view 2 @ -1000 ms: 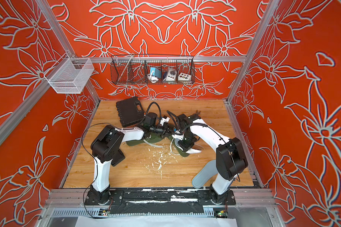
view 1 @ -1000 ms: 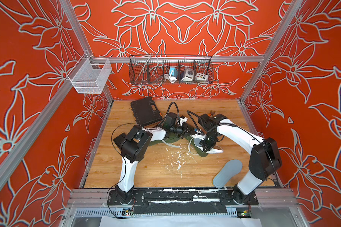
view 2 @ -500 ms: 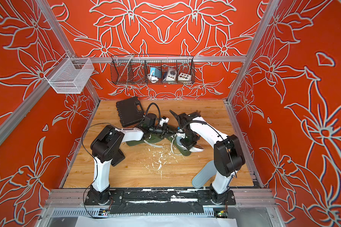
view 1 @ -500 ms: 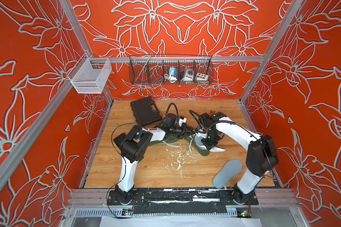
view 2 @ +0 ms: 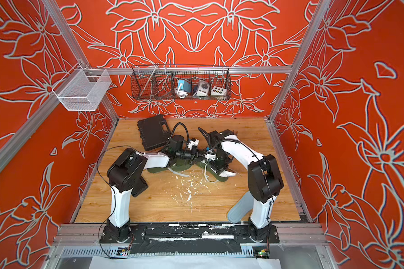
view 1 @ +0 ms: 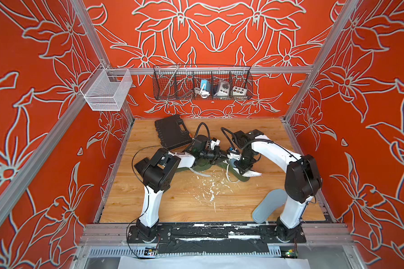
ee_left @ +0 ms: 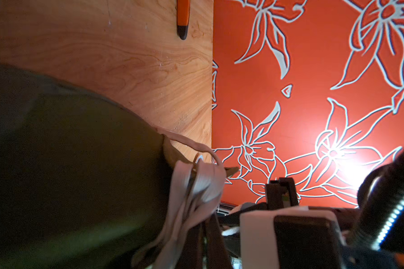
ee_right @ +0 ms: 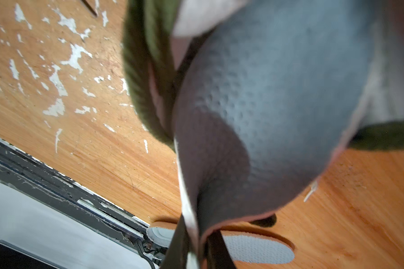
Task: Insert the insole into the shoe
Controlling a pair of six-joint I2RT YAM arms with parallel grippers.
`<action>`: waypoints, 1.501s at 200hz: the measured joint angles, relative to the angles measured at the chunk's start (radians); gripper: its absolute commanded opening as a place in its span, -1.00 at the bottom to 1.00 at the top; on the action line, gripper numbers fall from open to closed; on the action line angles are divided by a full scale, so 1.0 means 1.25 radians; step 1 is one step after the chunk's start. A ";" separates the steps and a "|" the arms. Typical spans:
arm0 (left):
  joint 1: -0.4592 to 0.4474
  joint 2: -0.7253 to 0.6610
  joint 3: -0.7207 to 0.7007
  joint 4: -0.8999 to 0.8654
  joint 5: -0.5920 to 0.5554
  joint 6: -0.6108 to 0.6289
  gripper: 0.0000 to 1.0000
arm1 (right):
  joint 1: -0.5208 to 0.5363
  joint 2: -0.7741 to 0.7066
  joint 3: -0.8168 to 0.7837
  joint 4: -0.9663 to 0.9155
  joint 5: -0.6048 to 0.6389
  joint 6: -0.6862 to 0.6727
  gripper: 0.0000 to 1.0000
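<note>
Two olive green shoes lie mid-table in both top views. My left gripper point(view 1: 224, 154) point(ee_left: 204, 233) is shut on the beige laces point(ee_left: 196, 186) at the mouth of one shoe point(ee_left: 68, 163). My right gripper point(view 1: 239, 163) point(ee_right: 196, 244) is shut on the edge of a grey-blue insole point(ee_right: 278, 93). The insole curves away from the fingers into the opening of the olive shoe point(ee_right: 145, 81) point(view 1: 243, 179) point(view 2: 219, 178). How deep it sits is hidden. The other shoe point(view 1: 201, 166) lies partly under the left arm.
A second grey insole point(view 1: 268, 205) point(view 2: 240, 207) point(ee_right: 254, 249) lies flat by the right arm's base. A black case point(view 1: 173, 132) lies at the back. White flakes point(view 1: 210, 186) dot the wood. An orange-handled tool point(ee_left: 182, 18) lies near the right wall. A wire basket point(view 1: 202, 83) hangs on the back wall.
The right arm has shifted a little to the left with the insole held at the shoe. The left arm has stayed in place.
</note>
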 measured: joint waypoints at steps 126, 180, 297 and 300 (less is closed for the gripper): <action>0.000 0.035 0.030 -0.001 0.046 -0.002 -1.00 | 0.000 -0.058 -0.095 0.074 -0.139 -0.085 -1.00; 0.000 0.037 0.032 -0.001 0.053 -0.002 -1.00 | -0.010 -0.056 -0.085 0.074 -0.112 -0.062 -1.00; 0.004 0.037 0.027 -0.005 0.029 0.002 -1.00 | -0.028 -0.016 -0.086 0.098 -0.002 0.126 -1.00; 0.004 0.037 0.027 -0.006 0.029 0.002 -1.00 | -0.028 -0.017 -0.087 0.099 -0.002 0.128 -1.00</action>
